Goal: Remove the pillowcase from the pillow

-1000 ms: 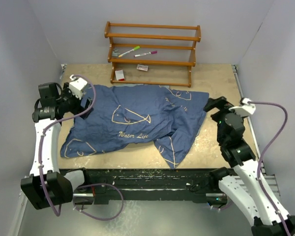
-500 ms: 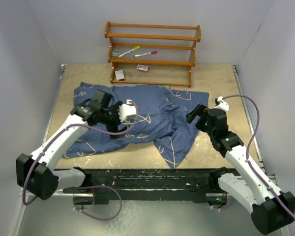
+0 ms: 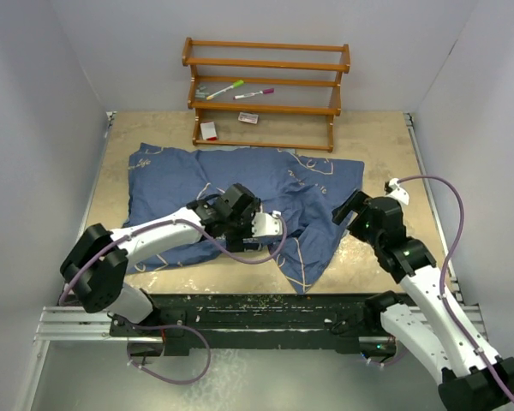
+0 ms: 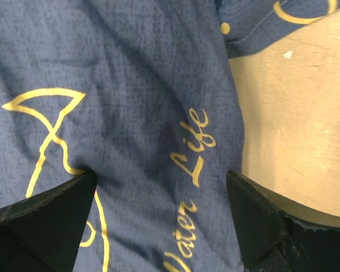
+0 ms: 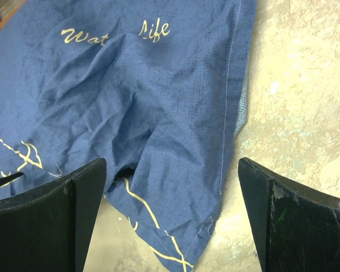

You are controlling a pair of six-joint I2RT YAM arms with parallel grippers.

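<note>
The navy pillowcase (image 3: 240,184) with cream fish outlines lies spread and rumpled across the table. No pillow shows in any view. My left gripper (image 3: 231,224) hovers low over the cloth's front middle. It is open, and its jaws straddle the "Water Life" script (image 4: 184,170) with nothing between them (image 4: 161,175). My right gripper (image 3: 347,208) is open beside the cloth's right edge. In its wrist view a stitched hem and a pointed corner of the pillowcase (image 5: 198,258) lie below the spread jaws (image 5: 171,164). A sliver of paler inside (image 5: 242,107) peeks out at the hem.
A wooden shelf rack (image 3: 265,94) stands at the back with markers (image 3: 225,89) and small cards on it. White walls close in on the left, right and back. Bare tan tabletop (image 3: 394,145) shows right of the cloth and along its front edge.
My left arm has swung from the table's far left edge across to the cloth's front middle. The right gripper shifted slightly near the cloth's right edge. Both stayed open.
</note>
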